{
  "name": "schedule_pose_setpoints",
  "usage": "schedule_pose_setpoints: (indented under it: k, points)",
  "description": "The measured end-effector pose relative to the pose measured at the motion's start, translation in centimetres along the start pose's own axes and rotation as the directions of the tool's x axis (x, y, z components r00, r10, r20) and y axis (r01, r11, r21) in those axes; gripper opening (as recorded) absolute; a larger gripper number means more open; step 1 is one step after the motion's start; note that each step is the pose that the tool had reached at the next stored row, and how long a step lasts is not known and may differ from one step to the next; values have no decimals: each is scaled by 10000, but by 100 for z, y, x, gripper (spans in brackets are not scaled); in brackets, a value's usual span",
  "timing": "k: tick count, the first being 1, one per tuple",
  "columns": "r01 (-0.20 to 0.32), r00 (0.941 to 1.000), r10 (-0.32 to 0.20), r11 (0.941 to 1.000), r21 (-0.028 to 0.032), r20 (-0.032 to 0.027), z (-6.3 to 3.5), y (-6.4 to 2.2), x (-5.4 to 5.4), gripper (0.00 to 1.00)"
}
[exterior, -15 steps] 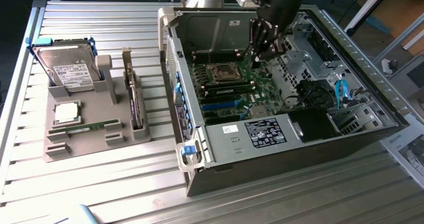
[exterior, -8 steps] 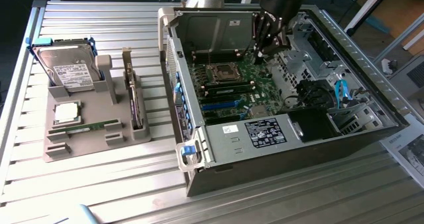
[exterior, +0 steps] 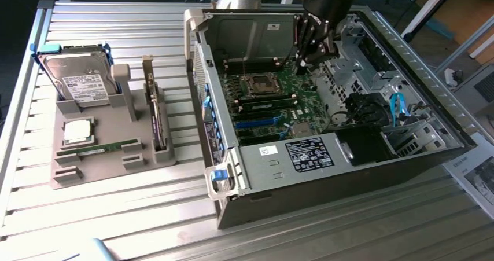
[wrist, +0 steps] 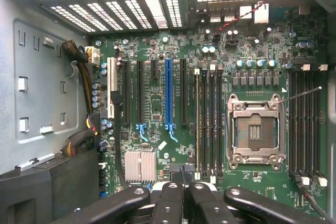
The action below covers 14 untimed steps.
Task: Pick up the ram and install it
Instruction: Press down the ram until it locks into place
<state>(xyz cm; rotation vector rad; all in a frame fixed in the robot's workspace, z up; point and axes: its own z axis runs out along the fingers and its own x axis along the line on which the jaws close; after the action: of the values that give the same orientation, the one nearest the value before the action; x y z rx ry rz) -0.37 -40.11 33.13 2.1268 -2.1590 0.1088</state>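
The ram [exterior: 102, 150], a slim green stick, lies flat in a slot of the grey holder tray [exterior: 92, 171] at the exterior view's left. My gripper [exterior: 303, 63] hangs inside the open computer case [exterior: 332, 174], far from the ram, above the motherboard [exterior: 305, 102] near the empty processor socket [exterior: 261, 85]. In the wrist view my gripper [wrist: 182, 184] is shut, its fingertips [wrist: 170, 190] pressed together with nothing visible between them. It sits over the black memory slots [wrist: 209, 124] beside the socket [wrist: 255, 132].
On the tray, a silver hard drive [exterior: 80, 83] stands at the back, a square processor [exterior: 78, 131] lies flat and a card [exterior: 158, 125] stands on edge. Case walls, a drive cage [exterior: 251, 35], blue cables [exterior: 399, 107] and the power supply [exterior: 309, 155] surround the motherboard.
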Motion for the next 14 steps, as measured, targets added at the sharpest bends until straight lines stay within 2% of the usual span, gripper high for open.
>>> schedule_pose_setpoints:
  k: [8,11,14]
  points:
    - [-41,10000,41,10000,-5,1,0,0,0,11]
    - [-364,9993,364,9993,-47,8,0,-1,0,11]
    - [-928,9957,928,9956,-121,18,0,-1,0,11]
